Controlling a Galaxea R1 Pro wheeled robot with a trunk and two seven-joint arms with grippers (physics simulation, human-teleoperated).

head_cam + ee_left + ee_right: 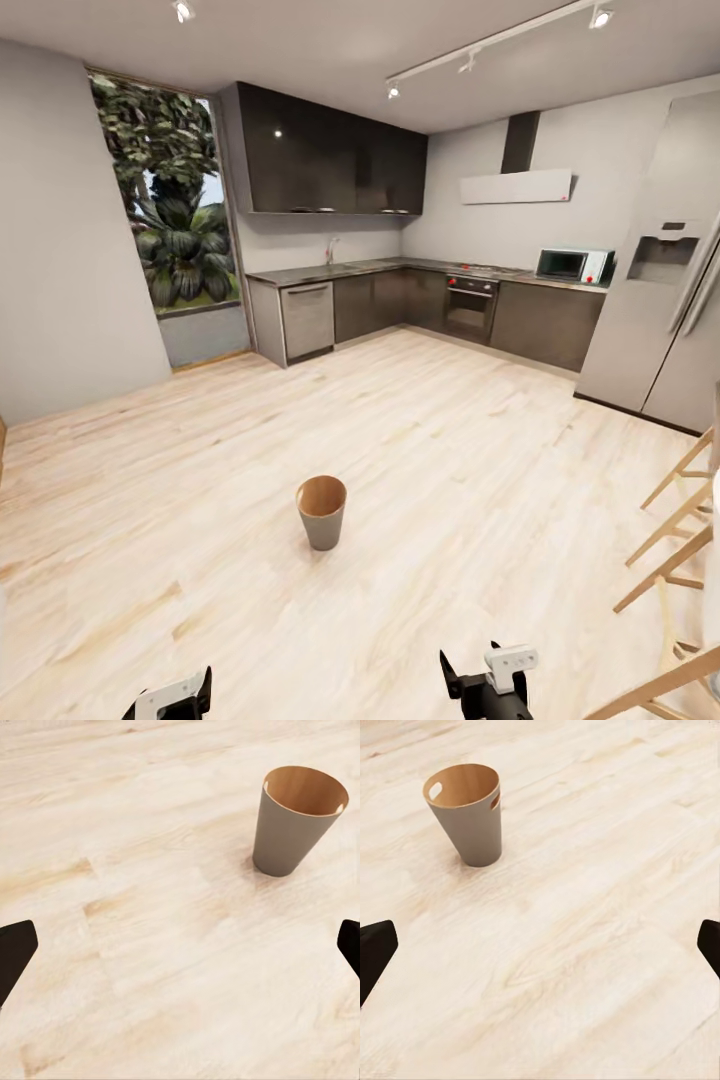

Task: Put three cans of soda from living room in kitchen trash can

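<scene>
Ahead on the kitchen's pale wood floor (pixel 420 420), the trash can (pixel 322 511) stands upright, apart from the cabinets (pixel 400 305). Left wrist: left end effector (pixel 180 952) spread wide, holding nothing, can (pixel 296 821) beyond. Right wrist: right end effector (pixel 540 949) likewise wide and empty, can (pixel 467 814) beyond.

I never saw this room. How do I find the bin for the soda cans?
Look at the kitchen with its dark cabinets along the far walls and a tall window full of palm leaves. In front of them spreads a pale wood floor, and the tash can stands alone in the middle of it. It is a small round tapered bin, grey outside and brown inside, with nothing near it.
</scene>
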